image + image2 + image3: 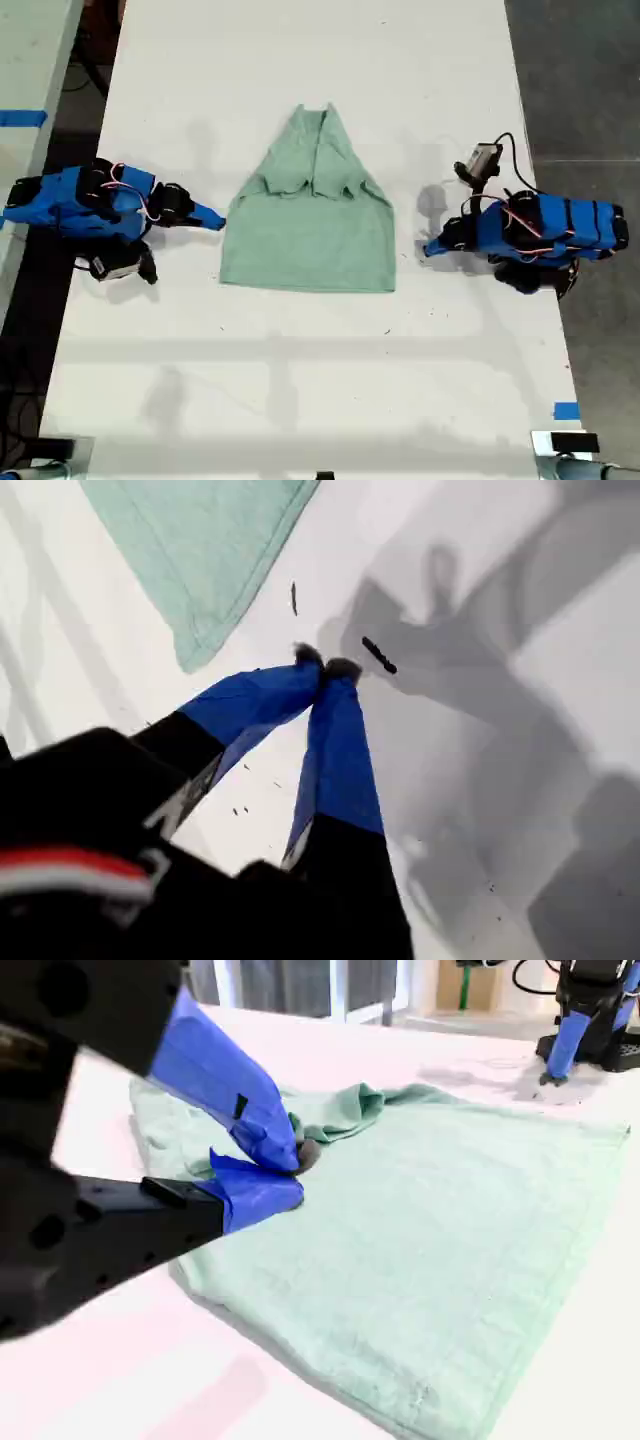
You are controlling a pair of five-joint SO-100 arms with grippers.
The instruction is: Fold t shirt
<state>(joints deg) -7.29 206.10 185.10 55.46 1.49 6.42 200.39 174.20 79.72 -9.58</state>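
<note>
At the exterior view's left, my second pincer (218, 223) (292, 1165) is sitting with its tips together at the t shirt's (310, 235) (430, 1250) edge; whether any cloth is caught between them I cannot tell. The t shirt is lying flat in the middle of the white tabletop (300, 380), its sleeves lying folded in over its chest. At the exterior view's right, my first pincer (428, 250) (325, 667) is resting with its tips together, just beside the t shirt's corner and apart from it.
</note>
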